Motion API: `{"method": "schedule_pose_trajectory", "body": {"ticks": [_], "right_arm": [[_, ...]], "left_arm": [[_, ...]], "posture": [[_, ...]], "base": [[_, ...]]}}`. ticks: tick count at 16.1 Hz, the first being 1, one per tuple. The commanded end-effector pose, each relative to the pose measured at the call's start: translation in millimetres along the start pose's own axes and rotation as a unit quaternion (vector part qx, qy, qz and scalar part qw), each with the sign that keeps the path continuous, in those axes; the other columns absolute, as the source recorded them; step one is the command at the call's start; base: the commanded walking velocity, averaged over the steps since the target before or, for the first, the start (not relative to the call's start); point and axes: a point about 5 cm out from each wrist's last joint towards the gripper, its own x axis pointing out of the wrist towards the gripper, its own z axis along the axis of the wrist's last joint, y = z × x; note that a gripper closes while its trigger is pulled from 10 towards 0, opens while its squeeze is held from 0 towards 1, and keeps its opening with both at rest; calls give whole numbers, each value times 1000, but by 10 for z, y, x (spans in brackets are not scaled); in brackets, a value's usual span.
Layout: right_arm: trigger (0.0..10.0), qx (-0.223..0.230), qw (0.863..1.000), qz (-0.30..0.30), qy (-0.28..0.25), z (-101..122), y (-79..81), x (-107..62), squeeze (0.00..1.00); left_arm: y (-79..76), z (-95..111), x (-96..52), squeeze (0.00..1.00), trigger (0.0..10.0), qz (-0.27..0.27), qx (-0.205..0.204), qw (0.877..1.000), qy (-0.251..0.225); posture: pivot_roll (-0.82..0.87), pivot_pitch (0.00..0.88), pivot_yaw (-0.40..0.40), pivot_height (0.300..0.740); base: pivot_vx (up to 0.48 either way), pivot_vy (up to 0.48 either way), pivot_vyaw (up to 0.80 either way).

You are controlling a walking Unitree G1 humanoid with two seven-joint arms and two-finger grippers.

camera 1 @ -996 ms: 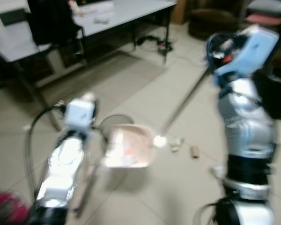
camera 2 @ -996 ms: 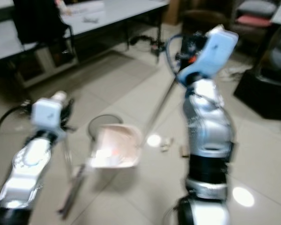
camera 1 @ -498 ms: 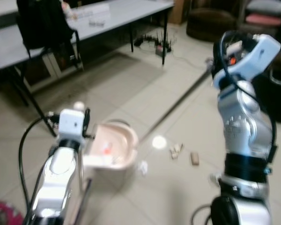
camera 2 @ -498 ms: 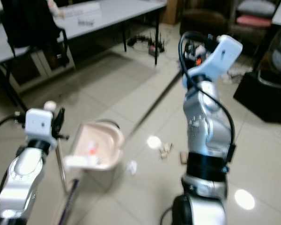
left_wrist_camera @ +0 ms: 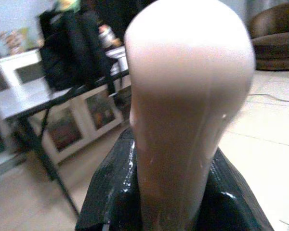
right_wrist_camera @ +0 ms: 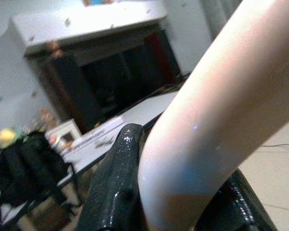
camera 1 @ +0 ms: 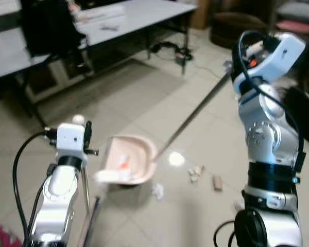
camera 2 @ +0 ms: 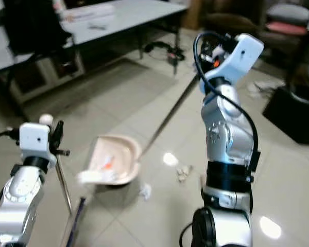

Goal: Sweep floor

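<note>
- Left gripper (left_wrist_camera: 173, 202) nearest the camera: black fingers (left_wrist_camera: 111, 192) pressed against a pale pink handle end (left_wrist_camera: 188, 86), so it is pinching the broom's upright handle (camera 2: 62, 180).
- Dustpan (camera 1: 127, 164) above the tile floor (camera 1: 144, 103) just ahead of the left gripper, to its right; a few scraps lie inside, one with an orange bit. A dark thin rod (camera 2: 74, 221) lies on the floor beside the left arm (what it is, cannot tell).
- Crumpled white scrap (camera 1: 157, 191) on the floor just beside the pan's near corner, outside it.
- Small debris pieces (camera 1: 195, 172) and a brown cylinder-like piece (camera 1: 217, 182) lie to the right of the pan, near but apart from it.
- Dustpan pole (camera 1: 193, 116): long axis runs from the right gripper (right_wrist_camera: 183, 192), held high, down and leftward to the pan's right side, where it joins the pan. Right fingers (right_wrist_camera: 115, 178) clamp a pale curved handle (right_wrist_camera: 216, 96).
- Judgement: debris lies right of the pan and the broom tip, on the right arm's side; the next stroke would need to run leftward toward the pan.
- Far: grey table (camera 1: 134, 15) with a dark bag (camera 1: 46, 25), cables beneath.
</note>
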Motion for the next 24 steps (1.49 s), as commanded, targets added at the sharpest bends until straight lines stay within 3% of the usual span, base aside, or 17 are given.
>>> {"method": "schedule_pose_trajectory", "body": {"ticks": [1,9,17,22,24], "right_arm": [[10000,31,998,42,-26,91,218,24,0],[10000,36,998,20,-37,117,128,31,0],[10000,13,999,16,-46,135,87,39,0],[10000,-41,997,34,-48,74,132,19,0],[10000,-43,997,34,-55,58,139,27,0]], "left_arm": [[73,68,16,0,10000,10,20,1000,-15],[21,94,44,0,10000,-5,21,1000,-20],[-37,84,67,0,10000,-11,6,1000,-22],[-80,66,70,0,10000,-20,17,1000,-14],[-82,69,73,0,10000,-21,17,1000,-16]], "posture": [[-20,0,45,740],[-32,0,56,740],[-38,0,60,740],[-36,0,60,740],[-35,0,60,740]], "base": [[390,0,625],[392,0,78],[374,0,0],[0,0,0],[0,0,0]]}}
